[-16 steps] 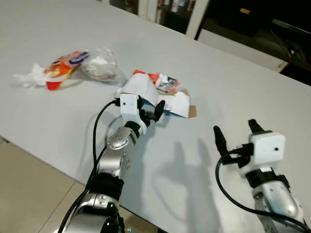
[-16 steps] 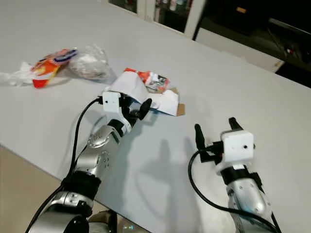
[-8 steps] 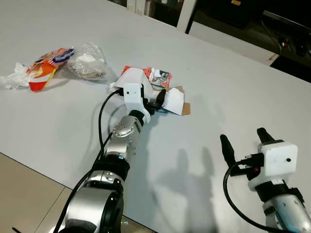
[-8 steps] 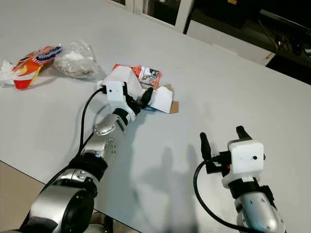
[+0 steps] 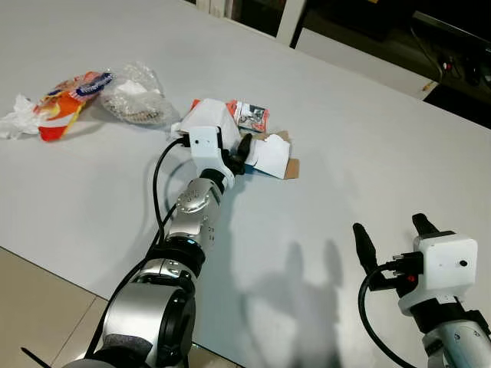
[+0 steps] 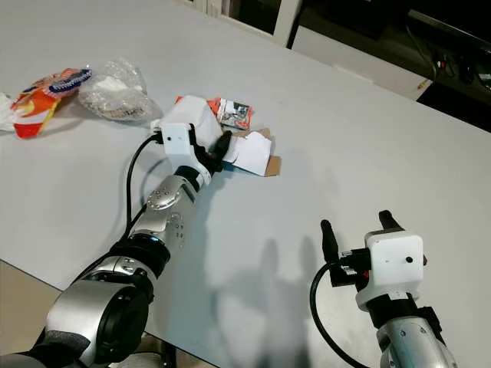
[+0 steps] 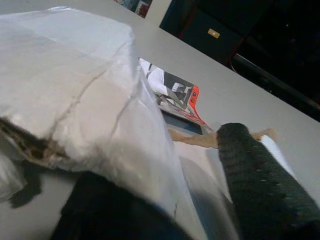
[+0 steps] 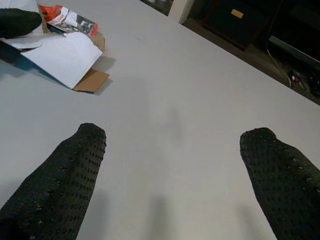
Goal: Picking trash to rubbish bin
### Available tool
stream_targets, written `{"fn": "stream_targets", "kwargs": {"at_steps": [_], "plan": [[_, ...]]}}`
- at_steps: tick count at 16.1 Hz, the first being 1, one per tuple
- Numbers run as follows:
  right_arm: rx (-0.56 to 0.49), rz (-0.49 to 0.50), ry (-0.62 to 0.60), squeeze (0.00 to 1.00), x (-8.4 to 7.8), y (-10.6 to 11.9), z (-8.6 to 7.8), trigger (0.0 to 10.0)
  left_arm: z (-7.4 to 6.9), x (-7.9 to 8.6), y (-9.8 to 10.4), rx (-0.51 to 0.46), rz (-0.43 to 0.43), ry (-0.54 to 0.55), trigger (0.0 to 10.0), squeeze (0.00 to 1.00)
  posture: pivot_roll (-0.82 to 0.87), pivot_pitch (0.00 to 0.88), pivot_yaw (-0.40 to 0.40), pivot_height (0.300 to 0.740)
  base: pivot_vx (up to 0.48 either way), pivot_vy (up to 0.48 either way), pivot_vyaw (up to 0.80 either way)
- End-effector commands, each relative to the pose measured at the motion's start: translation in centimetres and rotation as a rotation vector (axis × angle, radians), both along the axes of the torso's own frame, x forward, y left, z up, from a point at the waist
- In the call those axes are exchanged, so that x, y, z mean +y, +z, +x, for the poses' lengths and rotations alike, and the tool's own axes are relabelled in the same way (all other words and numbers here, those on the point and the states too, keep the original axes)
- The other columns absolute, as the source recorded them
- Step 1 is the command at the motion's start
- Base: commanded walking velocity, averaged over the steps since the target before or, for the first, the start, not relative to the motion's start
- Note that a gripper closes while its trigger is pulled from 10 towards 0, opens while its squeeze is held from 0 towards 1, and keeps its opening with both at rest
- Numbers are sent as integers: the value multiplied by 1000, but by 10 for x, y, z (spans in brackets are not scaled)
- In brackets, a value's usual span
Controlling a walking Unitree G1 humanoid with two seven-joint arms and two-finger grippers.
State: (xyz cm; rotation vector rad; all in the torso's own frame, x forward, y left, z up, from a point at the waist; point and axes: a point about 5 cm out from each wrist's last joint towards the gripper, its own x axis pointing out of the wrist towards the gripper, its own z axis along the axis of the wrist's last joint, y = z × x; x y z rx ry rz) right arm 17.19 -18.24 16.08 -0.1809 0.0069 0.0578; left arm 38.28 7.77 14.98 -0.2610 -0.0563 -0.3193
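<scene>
None of the trash is binned yet: on my far left an orange wrapper [image 5: 67, 100] and clear bag [image 5: 136, 100] lie untouched on the surface [image 5: 368, 130], my left gripper [image 5: 234, 153] closes around a torn white carton [image 5: 265, 153], right gripper [image 5: 391, 245] open, empty.

Bare table [image 5: 360, 146] lies ahead of the right claw [image 5: 390, 239]; torn carton [image 5: 238, 138] blocks the left.

The left hand [image 5: 239, 153] hides part of the torn carton [image 5: 265, 156].
</scene>
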Motion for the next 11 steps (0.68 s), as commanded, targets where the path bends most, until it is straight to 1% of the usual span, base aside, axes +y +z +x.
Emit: {"fn": "stream_targets", "kwargs": {"at_steps": [1, 8, 11], "plan": [[-3, -36, -35, 0, -7, 5, -4, 10000, -8, -3, -27, 119, 1, -1, 0, 0, -184, 269, -191, 740, 0, 0, 0], [3, -39, -37, 0, -7, 5, -3, 10000, -7, 0, -27, 111, 1, 19, 0, 0, -184, 262, -189, 740, 0, 0, 0], [2, -43, -38, 0, -7, 4, -1, 10000, -5, 0, -22, 87, 11, 40, 0, 0, -178, 251, -186, 740, 0, 0, 0]]}}
